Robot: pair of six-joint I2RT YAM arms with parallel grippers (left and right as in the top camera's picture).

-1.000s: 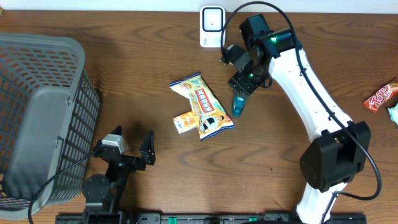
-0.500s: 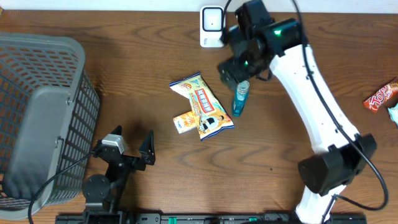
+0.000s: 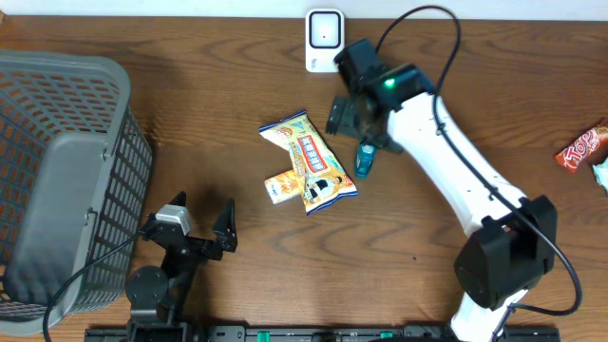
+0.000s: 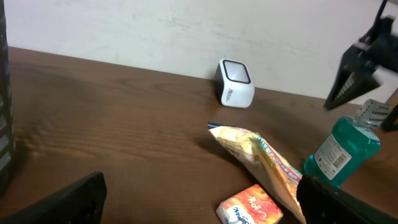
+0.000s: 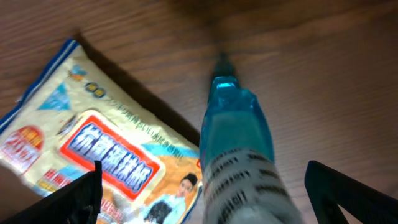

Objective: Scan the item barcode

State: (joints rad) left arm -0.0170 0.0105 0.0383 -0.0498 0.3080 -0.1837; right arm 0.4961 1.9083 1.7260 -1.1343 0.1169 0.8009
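While right pincer (image 5: 202,169) gapes, bottle (image 4: 343,151) stands

Wooden table (image 3: 237,95) with basket (image 3: 57,114), scanner (image 3: 324,38), snack bag (image 3: 309,161), small box (image 3: 279,187), teal bottle (image 3: 365,160), red wrapper (image 3: 581,149)

The bottle (image 3: 365,160) sits just right of the snack bag (image 3: 309,163), scanner (image 3: 324,40) behind both, basket (image 3: 133,161) far left.

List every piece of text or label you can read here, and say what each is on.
On the red wrapper: big letters, possibly "Hops"; not certain.
On the snack bag: white Chinese characters on a red panel, too blurred to quote.
On the blue bottle: label print and barcode, too small to read.
On the orange box: script lettering, unreadable.
On the scanner: a small side mark, too small to read.
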